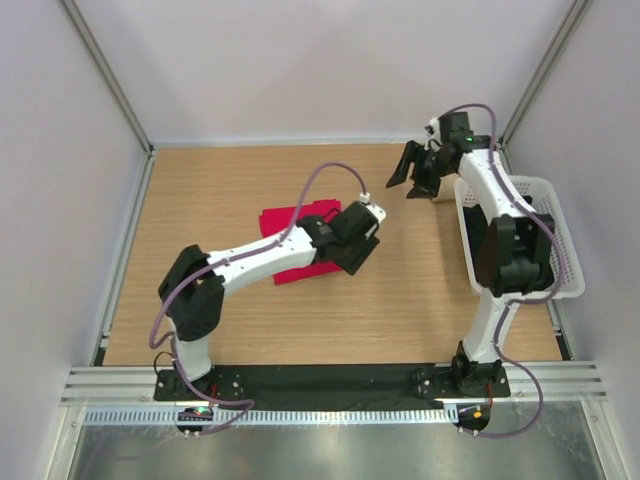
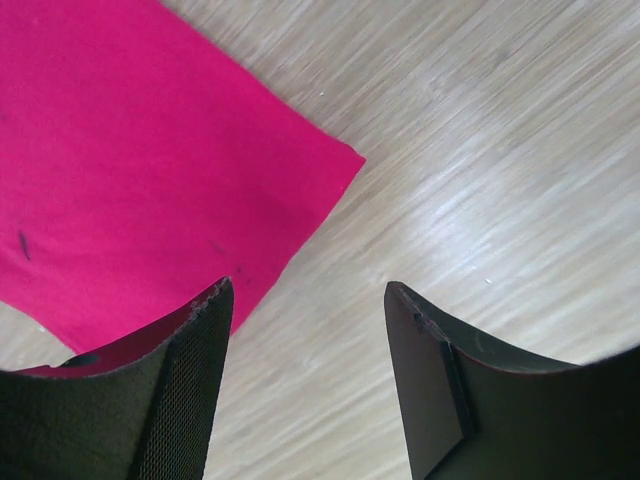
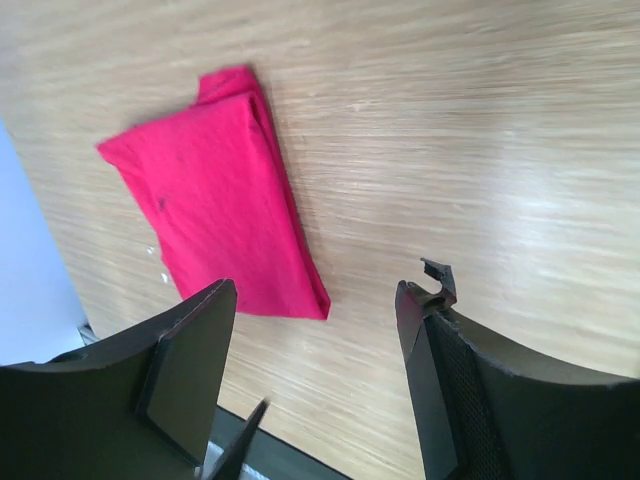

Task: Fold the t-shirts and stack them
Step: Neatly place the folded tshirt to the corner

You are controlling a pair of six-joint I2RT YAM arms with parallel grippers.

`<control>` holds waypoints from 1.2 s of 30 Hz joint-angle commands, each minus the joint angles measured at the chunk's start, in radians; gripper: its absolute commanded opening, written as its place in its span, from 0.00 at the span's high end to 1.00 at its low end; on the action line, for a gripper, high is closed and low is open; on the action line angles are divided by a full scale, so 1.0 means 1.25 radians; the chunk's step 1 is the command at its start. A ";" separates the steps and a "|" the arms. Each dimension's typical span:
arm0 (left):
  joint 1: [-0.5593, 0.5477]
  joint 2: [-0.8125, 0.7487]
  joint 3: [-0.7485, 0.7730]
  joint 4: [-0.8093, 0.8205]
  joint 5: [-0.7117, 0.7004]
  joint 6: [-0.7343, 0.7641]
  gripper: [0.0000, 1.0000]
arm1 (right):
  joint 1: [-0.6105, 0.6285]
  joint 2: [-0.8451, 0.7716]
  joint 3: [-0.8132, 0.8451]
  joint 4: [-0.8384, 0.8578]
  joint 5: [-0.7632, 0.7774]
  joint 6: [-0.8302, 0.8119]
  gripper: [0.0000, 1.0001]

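Fingers [image 2: 190,380] of the left hand [image 2: 305,298] stand well apart with only bare desk [image 2: 480,150] between them; the hand is released and grasps nothing. Its wrist camera shows the crimson t-shirt [image 2: 130,170] as a flat sheet ahead and to the left of the hand. One sharp corner of it points toward the gap, and its near edge runs under the left finger. That finger hangs above the cloth without touching it. A few small dark specks mark the fabric there.

From above, the left hand [image 1: 352,250] hangs over the right edge of the t-shirt [image 1: 290,222], and the arm covers much of the cloth. The right wrist camera shows the whole t-shirt [image 3: 220,220] as a folded oblong with layered edges along one long side, lying ahead of that hand's left finger. The right hand [image 3: 315,288] is also released, with wood grain showing in its gap.

Only the top view shows the right hand [image 1: 412,180] raised far from the cloth, beside the far end of a white lattice basket [image 1: 565,270].
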 commanded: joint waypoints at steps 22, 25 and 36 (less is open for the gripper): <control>-0.126 0.224 0.086 0.081 -0.270 0.172 0.39 | -0.137 -0.301 -0.278 0.048 -0.044 0.014 0.28; -0.128 0.251 0.097 0.083 -0.275 0.172 0.39 | -0.137 -0.303 -0.284 0.049 -0.047 0.010 0.28; -0.126 0.321 0.118 0.102 -0.320 0.212 0.47 | -0.151 -0.301 -0.292 0.040 -0.057 -0.008 0.27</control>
